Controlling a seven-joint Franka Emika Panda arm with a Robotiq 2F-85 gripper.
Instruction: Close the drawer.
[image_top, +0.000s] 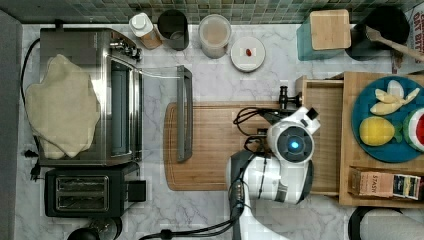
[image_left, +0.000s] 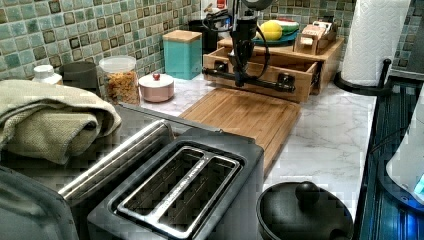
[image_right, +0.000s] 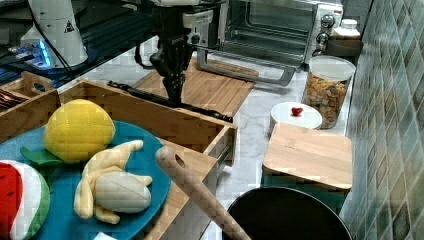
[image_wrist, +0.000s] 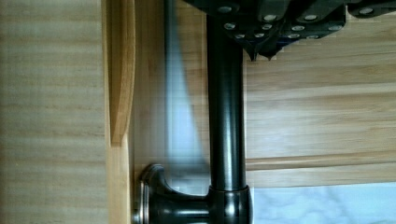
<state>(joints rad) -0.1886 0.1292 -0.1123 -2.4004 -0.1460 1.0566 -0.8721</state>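
the drawer (image_top: 326, 107) stands pulled out of the wooden stand (image_top: 350, 192) on the counter (image_top: 210, 80), reaching toward the cutting board (image_top: 210, 150). a dark bar handle (image_left: 260, 82) runs along the drawer's front. the pincer (image_right: 175, 97) hangs straight down at that handle, on the cutting board's side of the drawer; in the wrist view the bar (image_wrist: 226, 116) passes under the fingers, but whether they pinch it cannot be told. a blue fruit plate (image_top: 367, 115) sits on the stand above the drawer.

Counter seen from straight overhead, gripper (image_left: 240, 80) flanked by two low side views, drawer (image_wrist: 56, 112) handle shared, wrist view pressed close.
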